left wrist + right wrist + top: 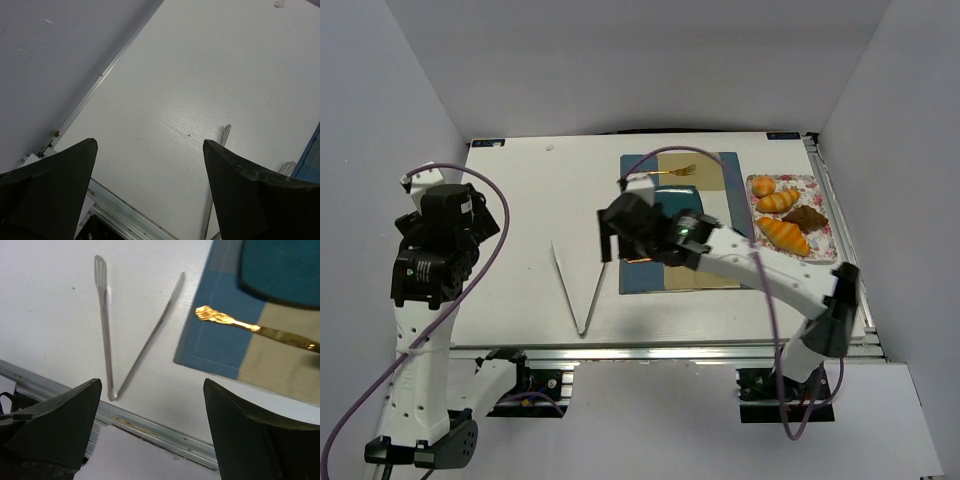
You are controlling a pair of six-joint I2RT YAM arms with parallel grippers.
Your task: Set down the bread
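The bread (807,217) is a small dark brown croissant-shaped pastry lying on the floral tray (823,249) at the table's right, between golden croissants. It shows in neither wrist view. My right gripper (612,244) hangs open and empty over the left edge of the blue and beige placemat (665,279), far left of the tray. In the right wrist view the right gripper (152,385) has wide-apart jaws with nothing between them. My left gripper (470,215) is raised at the table's left side. In its own view the left gripper (150,145) is open and empty above bare table.
Metal tongs (575,288) lie spread in a V on the table, also in the right wrist view (106,325). A gold utensil (250,327) and a dark teal plate (282,270) lie on the placemat. Two golden croissants (783,236) and a round orange bun (763,185) share the tray.
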